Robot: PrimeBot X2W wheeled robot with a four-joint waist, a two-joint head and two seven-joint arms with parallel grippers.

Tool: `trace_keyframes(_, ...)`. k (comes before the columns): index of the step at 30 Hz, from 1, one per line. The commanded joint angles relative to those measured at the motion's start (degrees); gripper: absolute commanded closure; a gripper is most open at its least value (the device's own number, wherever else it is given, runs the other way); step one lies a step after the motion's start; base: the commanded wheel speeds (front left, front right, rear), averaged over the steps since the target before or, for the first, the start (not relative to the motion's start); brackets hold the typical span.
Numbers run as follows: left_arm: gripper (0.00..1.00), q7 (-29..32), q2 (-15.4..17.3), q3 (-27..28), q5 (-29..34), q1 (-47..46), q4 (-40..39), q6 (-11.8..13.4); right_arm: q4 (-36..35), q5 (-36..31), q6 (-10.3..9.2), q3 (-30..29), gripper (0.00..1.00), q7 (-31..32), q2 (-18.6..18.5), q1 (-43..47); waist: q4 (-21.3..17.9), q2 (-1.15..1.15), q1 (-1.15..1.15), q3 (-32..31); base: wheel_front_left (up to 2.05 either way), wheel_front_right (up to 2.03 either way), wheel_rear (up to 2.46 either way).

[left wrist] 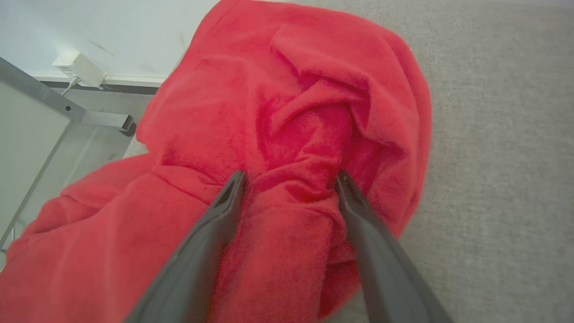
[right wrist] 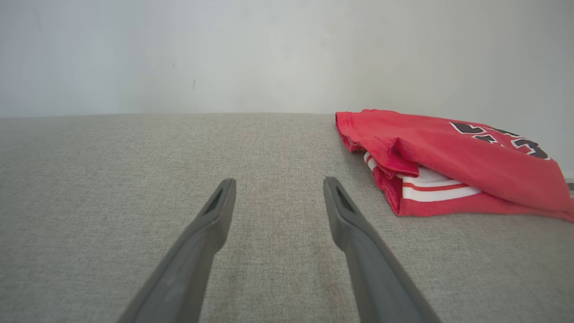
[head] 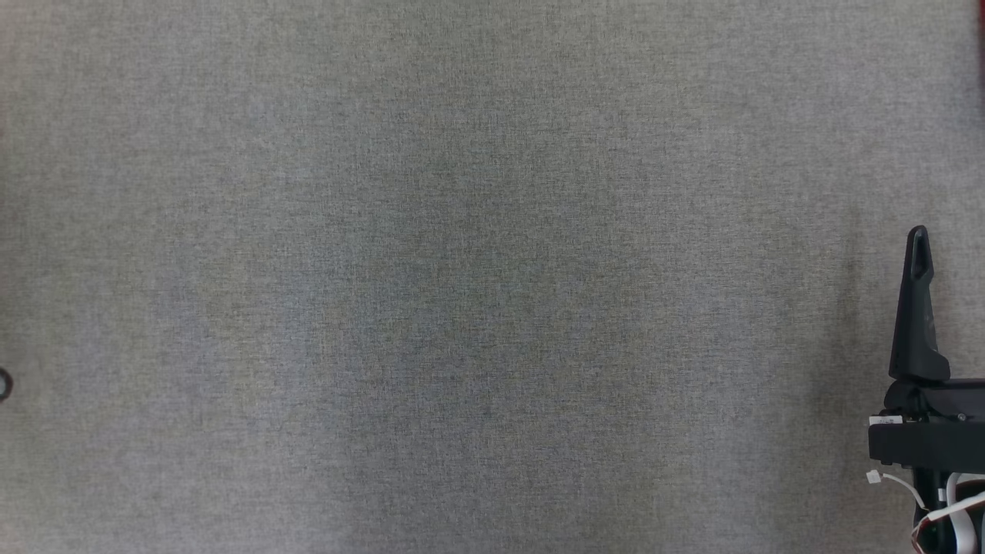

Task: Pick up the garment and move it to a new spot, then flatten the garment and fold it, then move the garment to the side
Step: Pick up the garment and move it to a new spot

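Zero steps finished, by the look: pickup, flattening, folding, shifting aside all left. Left claw [left wrist: 290,176] spread wide, astride a fold of crumpled red garment [left wrist: 287,89], not yet clenched; garment bunched at the edge of the table [left wrist: 493,134], lapping over it. Right claw [right wrist: 279,181] likewise released, empty, above bare grey table. Farther along the table, near its far edge, a folded red jersey [right wrist: 448,157]. Beyond the table, pale wall [right wrist: 224,54].

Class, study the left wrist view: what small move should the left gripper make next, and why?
Probably close. The left gripper stands open, its fingers either side of a raised fold of the crumpled red garment, which lies on the grey cloth surface, not yet lifted.
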Motion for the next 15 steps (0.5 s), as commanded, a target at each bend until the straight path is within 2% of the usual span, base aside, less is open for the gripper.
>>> trace_keyframes(1,0.0,1.59,-0.15,-0.78,-1.07,-0.32,1.29,0.14,-0.31,-0.18,-0.18,-0.15,0.0,0.25,-0.16,0.28,-0.02,0.0,0.0,-0.19,0.0,0.0,0.0)
trace_keyframes(4,0.02,3.55,-0.17,-0.79,-1.59,-0.33,3.39,0.14,-0.41,-0.2,-0.18,-0.02,0.0,0.38,-0.25,0.26,-0.09,0.0,0.0,-0.35,0.0,0.0,0.0)
trace_keyframes(5,0.45,3.82,-0.22,-1.17,-1.72,-0.35,3.78,0.14,-0.46,-0.22,-0.18,0.06,0.0,0.39,-0.31,0.17,-0.12,0.0,0.0,-0.46,0.0,0.0,0.0)
trace_keyframes(6,0.6,3.5,-0.11,-1.27,-2.06,-0.5,4.09,0.14,-0.45,-0.23,-0.18,0.14,0.0,0.51,-0.39,0.07,-0.15,0.0,0.0,-0.55,0.0,0.0,0.0)
trace_keyframes(7,1.0,3.1,-0.17,-1.44,-2.26,-0.63,4.33,0.14,-0.43,-0.25,-0.18,0.25,0.0,0.61,-0.43,-0.02,-0.14,0.0,0.0,-0.68,0.0,0.0,0.0)
trace_keyframes(15,1.0,-2.35,-0.5,-3.08,-2.32,-1.94,4.72,0.14,0.7,0.03,-0.18,0.6,0.0,0.54,-0.52,0.44,0.33,0.0,0.0,-3.74,0.0,0.0,0.0)
